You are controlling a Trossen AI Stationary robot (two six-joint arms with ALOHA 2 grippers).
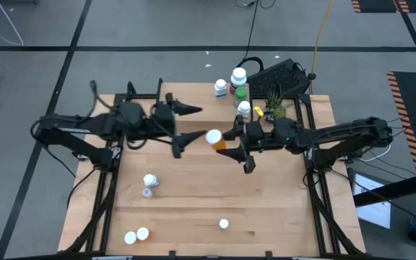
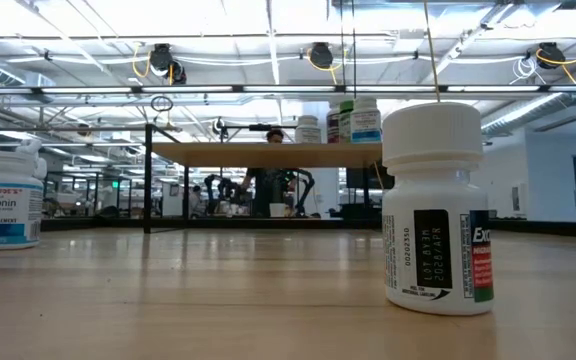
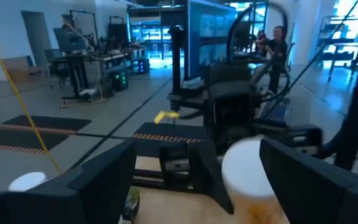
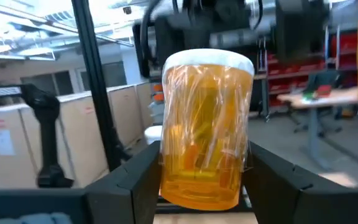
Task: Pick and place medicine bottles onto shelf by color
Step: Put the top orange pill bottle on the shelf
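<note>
Nearest the low camera, on the pale wooden tabletop (image 2: 268,300): a white-capped white pill bottle (image 2: 436,210), and off to the side a white melatonin bottle (image 2: 3,205). Farther in, above mid-table: right tool (image 1: 241,149), fingers closed around a clear orange pill bottle with white cap (image 4: 205,127), lifted clear of the wood. Facing it, just beside that bottle: left tool (image 1: 183,127), spread wide, holding nothing. Farthest back: low light-wood shelf on thin black legs (image 2: 268,153), with green and white bottles (image 1: 240,84) clustered at one end, beside a small potted plant (image 1: 276,107). Best carried level, lowered slowly onto open board away from the green group, released only once resting flat.
</note>
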